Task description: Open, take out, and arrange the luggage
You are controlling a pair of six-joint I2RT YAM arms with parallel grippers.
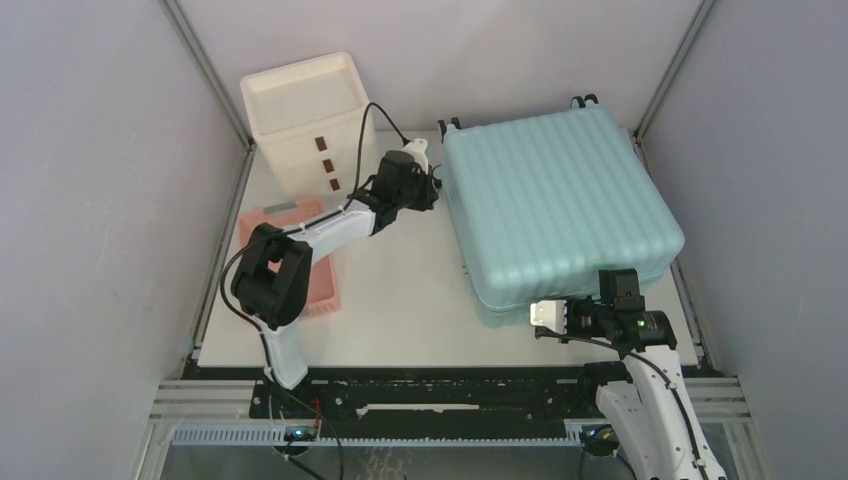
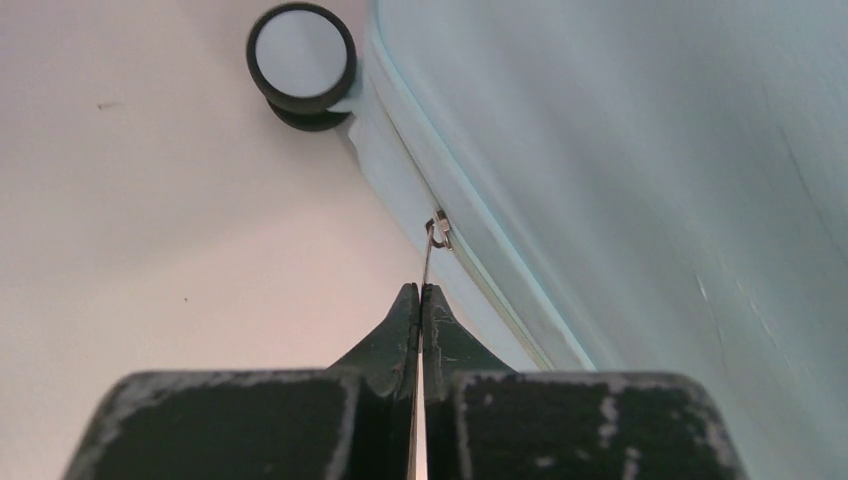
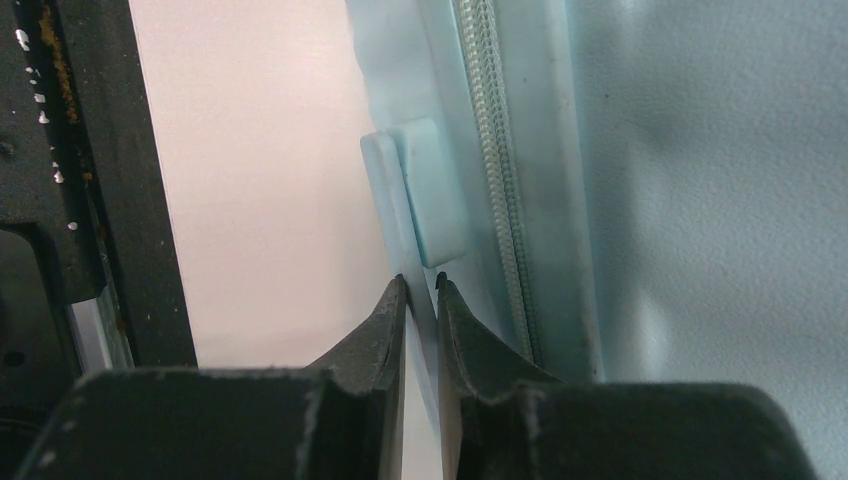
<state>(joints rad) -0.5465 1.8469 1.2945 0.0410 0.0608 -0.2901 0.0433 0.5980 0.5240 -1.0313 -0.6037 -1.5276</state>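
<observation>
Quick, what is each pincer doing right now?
Left pincer: closed on the zipper pull of the luggage.
Right pincer: closed on the luggage's pale blue side tab.

White drawer box (image 1: 303, 112) behind pink basket (image 1: 320, 287) on table (image 1: 410, 290)

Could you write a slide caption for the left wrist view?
Left tool pinching the zipper pull of the pale blue suitcase, beside a wheel.

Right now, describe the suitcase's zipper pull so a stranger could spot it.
Find the big pale blue suitcase on the right of the table. Along its left edge, near the far wheel, sits the zipper pull. It's the only thin metal sliver, pinched by the left gripper.
</observation>
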